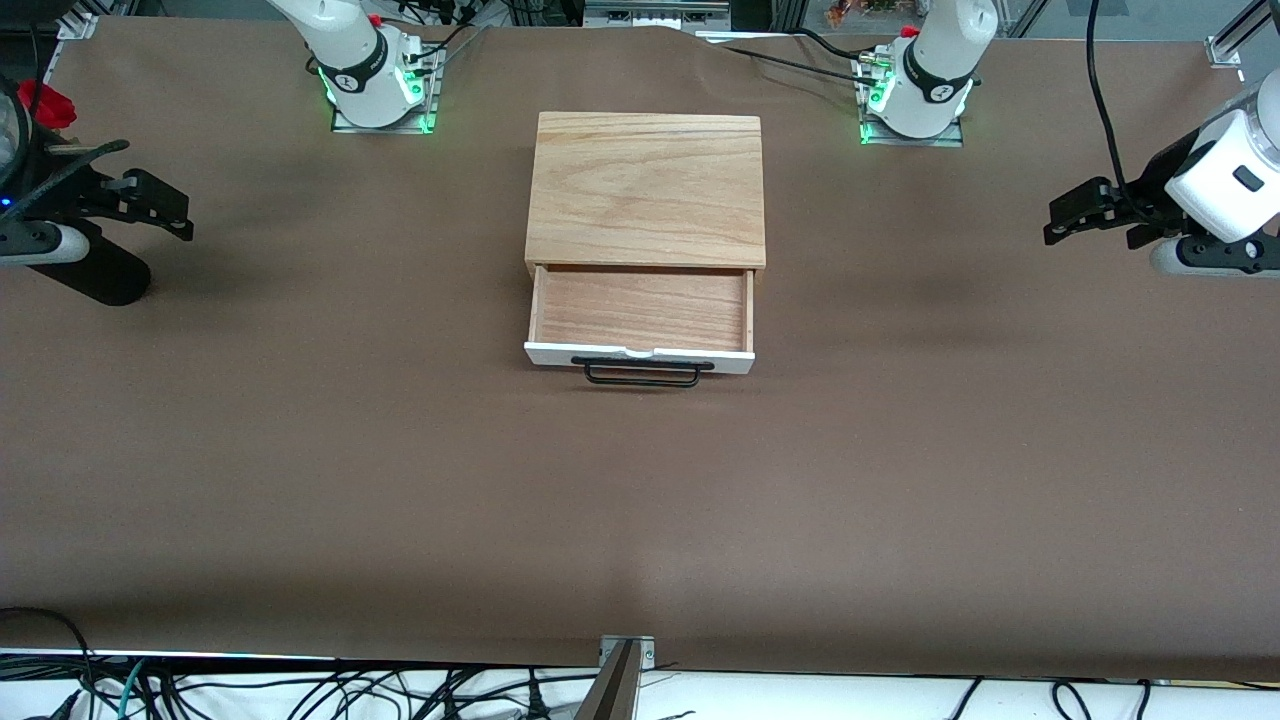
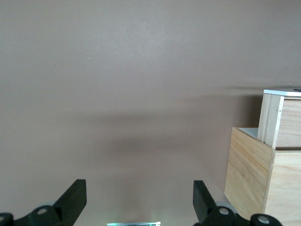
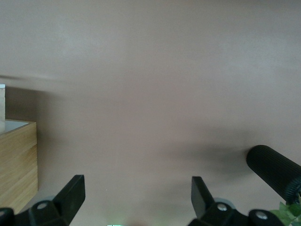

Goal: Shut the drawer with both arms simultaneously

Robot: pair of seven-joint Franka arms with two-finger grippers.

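Shallow light-wood drawer (image 1: 640,312) with white front: light, stiff, free-sliding; push its panel at 6 o'clock. Left gripper (image 2: 139,200) and right gripper (image 3: 137,197) hover aside, fingers apart.

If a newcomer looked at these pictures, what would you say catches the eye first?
The wooden box in the middle of the brown table, its drawer pulled open toward the front camera, black handle showing. Next, the two white arms waiting at the table's ends, well apart from the box: the left hand and the right hand, both open.
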